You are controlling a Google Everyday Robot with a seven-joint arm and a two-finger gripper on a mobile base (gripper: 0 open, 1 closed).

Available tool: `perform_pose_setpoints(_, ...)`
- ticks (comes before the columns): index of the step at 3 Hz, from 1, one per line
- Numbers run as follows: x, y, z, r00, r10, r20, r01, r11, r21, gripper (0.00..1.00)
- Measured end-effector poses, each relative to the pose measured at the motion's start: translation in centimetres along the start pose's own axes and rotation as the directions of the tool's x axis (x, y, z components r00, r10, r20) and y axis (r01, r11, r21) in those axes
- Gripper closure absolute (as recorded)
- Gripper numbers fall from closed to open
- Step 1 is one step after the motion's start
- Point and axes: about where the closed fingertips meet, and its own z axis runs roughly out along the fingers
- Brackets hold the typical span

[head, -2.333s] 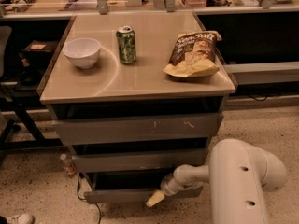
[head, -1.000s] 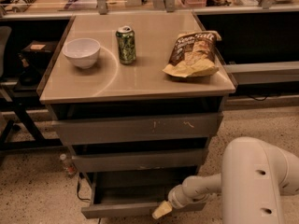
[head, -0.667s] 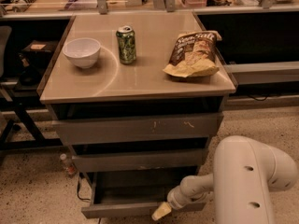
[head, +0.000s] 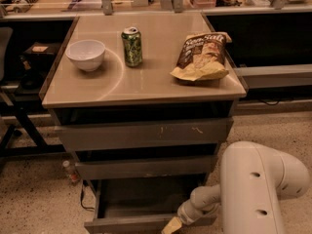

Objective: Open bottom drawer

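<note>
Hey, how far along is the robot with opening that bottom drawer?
Mostly done: the bottom drawer sticks well out past the middle drawer, with its tray exposed. In hand: the gripper sits at the drawer front's right end. Left: perhaps a little more pull, then backing away.
</note>
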Motion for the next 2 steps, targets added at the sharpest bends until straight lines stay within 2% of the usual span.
perform_pose_setpoints(1, 1.6, 0.3, -2.7, 0.997, 0.083, -0.002, -0.082, 0.9959, 0.038, 0.0)
perform_pose_setpoints(2, 3.7, 3.2, -5.9, 0.987, 0.16, 0.008, -0.16, 0.9851, 0.064, 0.0)
